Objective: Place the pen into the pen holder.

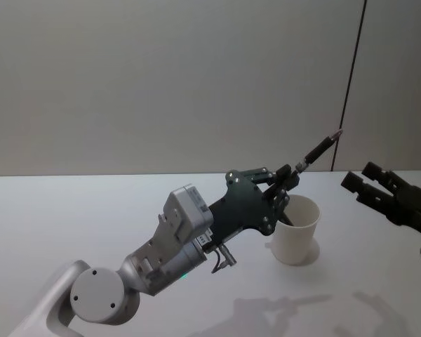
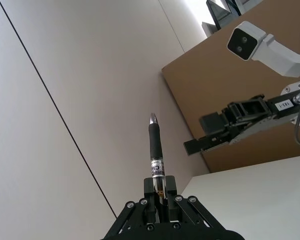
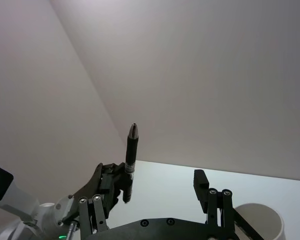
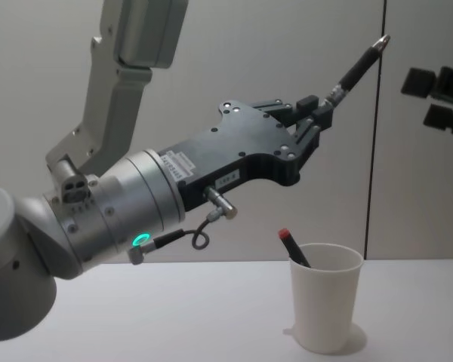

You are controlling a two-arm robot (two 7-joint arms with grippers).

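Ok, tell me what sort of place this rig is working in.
Probably a robotics lab or test room. A bare white table stands against a plain grey panelled wall, a white camera on a mount watches the bench, and the props are just a white paper cup and two dark pens.

- One black pen point(image 4: 356, 67) is sticking up at a slant from the closed fingers of the left gripper point(image 4: 312, 121); it is also showing in the head view point(image 1: 316, 150).
- One second pen, dark with a red cap point(image 4: 292, 246), is leaning inside the cup.
- One white paper cup, the pen holder point(image 4: 325, 308), is standing on the table point(image 4: 136, 317); that makes one cup and one table.
- Two grippers are showing: the left one and the right gripper point(image 1: 370, 184), whose fingers are standing apart with nothing between them.
- Two pens in all are counting here, one held and one in the cup.
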